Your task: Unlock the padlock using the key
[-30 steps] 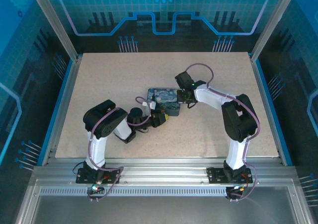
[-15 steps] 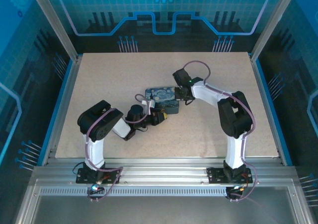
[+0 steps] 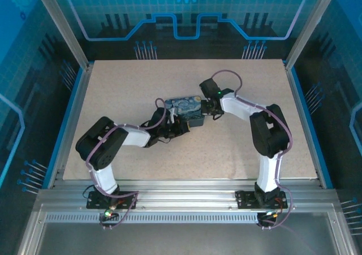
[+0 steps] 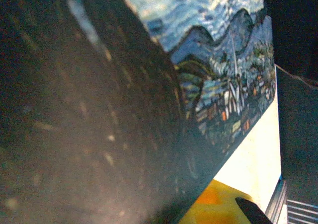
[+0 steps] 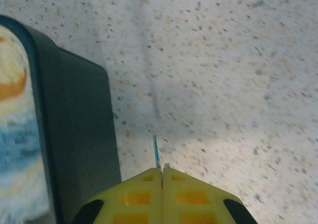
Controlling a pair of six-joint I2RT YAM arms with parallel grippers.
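- At the middle of the table (image 3: 243, 147), you cannot make out the padlock. It is too small from above and both wrist views miss it. My guess is that it hangs on the near side of the box (image 3: 184, 109), where the left pincer (image 3: 176, 128) is pressed in.
- The key (image 5: 155, 149) appears to be the thin bluish sliver poking out of the right pincer (image 5: 162, 170). Its yellow fingers are pinched together on it. It is too thin for you to be sure.
- The sliver's long axis runs straight out from the fingertips. It points at bare table, with the box's dark end wall just to its left in the wrist view.
- So the lock probably lies around the corner from your key tip. The move turns on swinging the tip toward the near face.
- The left pincer is the nearer one to that face. You cannot tell whether it is open or closed; its camera shows the painted lid up close and a yellow finger (image 4: 211, 204) low in the frame.
- The box's long side runs left to right between the two pincers.
- Count: one box, one likely key, two pincers, and no lock you can identify.
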